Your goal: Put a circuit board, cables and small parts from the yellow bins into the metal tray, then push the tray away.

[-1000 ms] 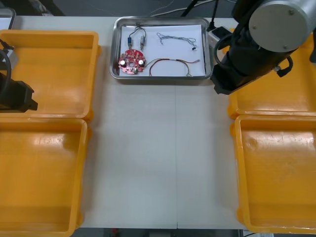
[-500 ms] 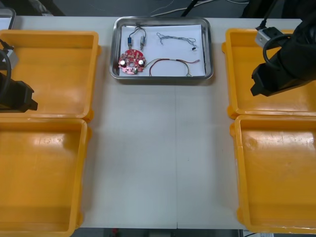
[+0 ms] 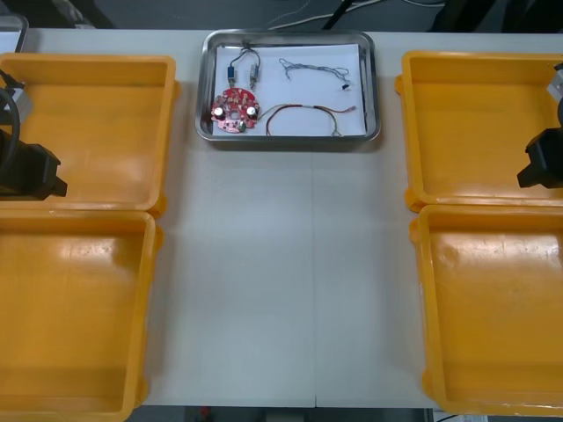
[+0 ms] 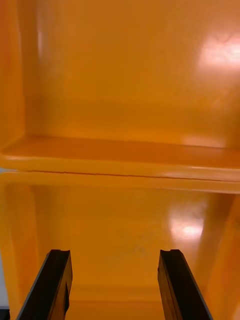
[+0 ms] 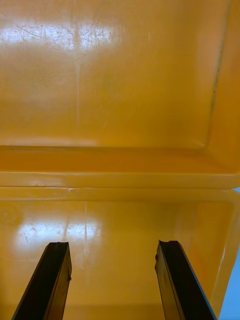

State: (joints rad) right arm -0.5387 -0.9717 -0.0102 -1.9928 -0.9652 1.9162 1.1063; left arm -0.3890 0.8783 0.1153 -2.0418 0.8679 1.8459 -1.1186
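Right hand (image 4: pixel 114 255) and left hand (image 5: pixel 113 245) held wide open, nothing gripped
Ahead of each hand's fingers the meeting rims of two yellow bins (image 4: pixel 120 167) are seen. Well apart, between the two hands on the counter (image 3: pixel 281 281), the metal tray (image 3: pixel 376 88) is laid with a red circuit board (image 3: pixel 235 111) and cables (image 3: pixel 308 110), touched by neither

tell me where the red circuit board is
In the front view the red circuit board lies in the left part of the metal tray, beside the red and yellow cable.
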